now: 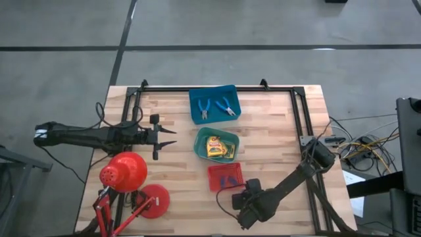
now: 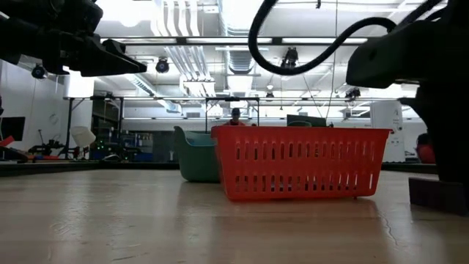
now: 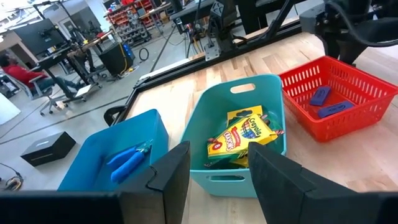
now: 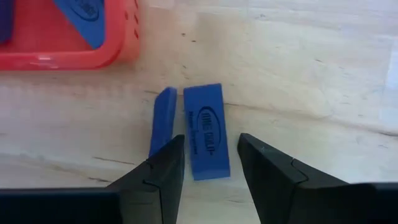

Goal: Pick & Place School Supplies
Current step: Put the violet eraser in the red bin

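The right gripper (image 4: 210,163) is low over the counter (image 1: 276,125), close to its near edge and just beside the red tray (image 1: 225,176). Its fingers (image 4: 163,168) are apart and they hold nothing. Two blue erasers lie on the bare wood in front of them, outside the tray. The flat eraser (image 4: 206,130) shows its printed face and its near end is between the fingertips. The second eraser (image 4: 163,119) stands on its long edge just beside the flat one, on the side of one finger.

The red tray carries two more blue erasers (image 3: 328,102) on its floor.

The green tray (image 1: 200,146), in the middle of the counter, holds the yellow-and-green crayon boxes (image 3: 244,134). The blue tray (image 1: 195,105), at the far edge of the counter, holds two blue-handled pliers (image 1: 215,107) side by side.

The left gripper (image 1: 172,136) hovers near the left edge of the counter, with its fingers (image 3: 171,174) apart and empty, and it points towards the green tray. A red desk lamp (image 1: 125,172) stands in the near left corner of the counter.
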Robot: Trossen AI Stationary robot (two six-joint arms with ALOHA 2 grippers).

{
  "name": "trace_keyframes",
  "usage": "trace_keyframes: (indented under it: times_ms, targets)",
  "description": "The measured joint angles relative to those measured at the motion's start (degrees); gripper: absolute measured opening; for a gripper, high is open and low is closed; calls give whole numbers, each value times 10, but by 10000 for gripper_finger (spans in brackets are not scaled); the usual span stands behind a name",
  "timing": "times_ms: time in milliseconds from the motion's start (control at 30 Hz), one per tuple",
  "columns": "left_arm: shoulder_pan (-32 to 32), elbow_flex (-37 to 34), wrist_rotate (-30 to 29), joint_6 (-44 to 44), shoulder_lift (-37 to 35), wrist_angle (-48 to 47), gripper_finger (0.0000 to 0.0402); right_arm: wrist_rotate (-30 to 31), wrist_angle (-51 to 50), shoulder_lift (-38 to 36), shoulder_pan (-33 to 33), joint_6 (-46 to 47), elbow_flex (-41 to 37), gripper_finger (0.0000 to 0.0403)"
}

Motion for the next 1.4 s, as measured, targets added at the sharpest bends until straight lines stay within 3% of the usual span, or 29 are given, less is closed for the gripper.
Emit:
trace_keyframes:
  times_ms: [500,1000,1400]
  targets:
    - [0,0,0,0,0,-1,168,0,-1,0,2,4,0,146]
    - [0,0,0,0,0,-2,168,0,-2,0,2,-13,0,72]
    - [0,0,0,0,0,-2,168,25,-3,-12,6,-11,-2,64]
